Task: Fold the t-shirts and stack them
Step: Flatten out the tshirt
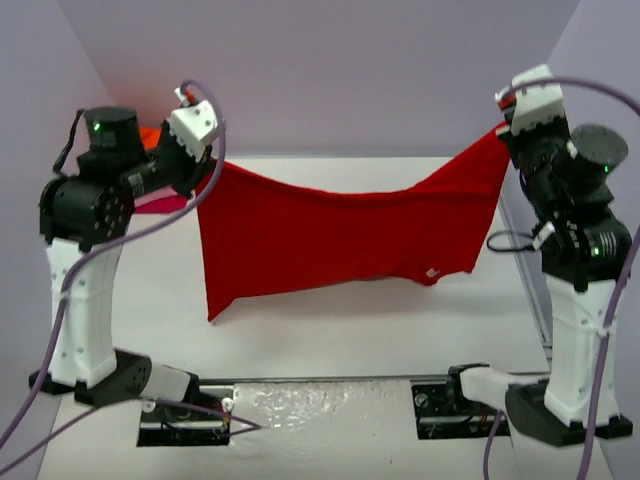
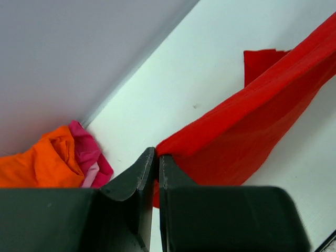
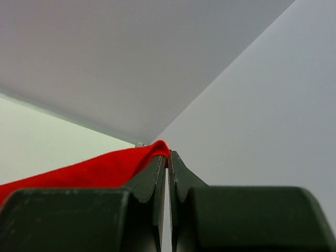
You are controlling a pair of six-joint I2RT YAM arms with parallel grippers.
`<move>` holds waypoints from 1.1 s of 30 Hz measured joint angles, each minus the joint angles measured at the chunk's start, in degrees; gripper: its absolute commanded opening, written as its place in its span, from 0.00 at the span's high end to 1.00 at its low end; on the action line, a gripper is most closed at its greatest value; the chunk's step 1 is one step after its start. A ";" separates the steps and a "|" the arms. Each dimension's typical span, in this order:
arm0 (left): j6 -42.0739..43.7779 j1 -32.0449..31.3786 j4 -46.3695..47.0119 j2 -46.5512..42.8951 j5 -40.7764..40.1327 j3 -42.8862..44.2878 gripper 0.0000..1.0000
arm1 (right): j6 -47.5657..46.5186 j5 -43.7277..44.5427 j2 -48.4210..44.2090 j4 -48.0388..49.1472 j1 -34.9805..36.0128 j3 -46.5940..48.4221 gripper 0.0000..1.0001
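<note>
Red t-shirt (image 1: 330,240) | long axis left-right, sagging | left gripper (image 2: 158,154) and right gripper (image 3: 168,155) pinch its ends

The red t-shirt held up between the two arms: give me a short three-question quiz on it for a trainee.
1. True or false: the red t-shirt hangs spread between the left gripper and the right gripper, both shut on it.
2. Where do the orange t-shirt and the pink t-shirt lie?
A) bunched in the far left corner of the table
B) folded under the red t-shirt
C) at the near edge between the arm bases
3. Fill in: in the top view, the small white label sits at the shirt's lower edge, toward the ____ arm.

Key: 1 true; 2 A; 3 right.
</note>
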 measured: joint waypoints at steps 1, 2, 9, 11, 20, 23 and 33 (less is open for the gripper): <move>0.09 0.27 -0.60 2.00 0.16 0.97 1.00 | -0.13 0.00 2.24 0.30 0.00 2.41 1.00; 0.18 0.67 -1.15 4.07 0.42 2.03 1.00 | -0.24 0.01 4.57 0.66 0.00 4.74 1.00; -0.26 8.63 -2.27 20.28 4.74 10.04 1.00 | -1.67 1.11 22.84 4.45 0.49 16.01 1.00; -0.66 10.83 -1.96 25.88 4.82 13.40 1.00 | -2.55 2.19 29.12 5.29 1.04 18.94 1.00; -0.87 13.03 3.45 50.34 0.37 22.36 1.00 | -9.94 8.34 58.08 11.81 6.10 24.84 1.00; -0.64 12.46 6.50 57.02 -2.59 22.39 0.97 | -11.53 8.93 66.85 14.17 7.42 25.45 1.00; 0.13 9.55 16.75 73.53 -19.00 22.47 0.60 | -16.87 11.86 86.30 20.03 10.56 25.70 1.00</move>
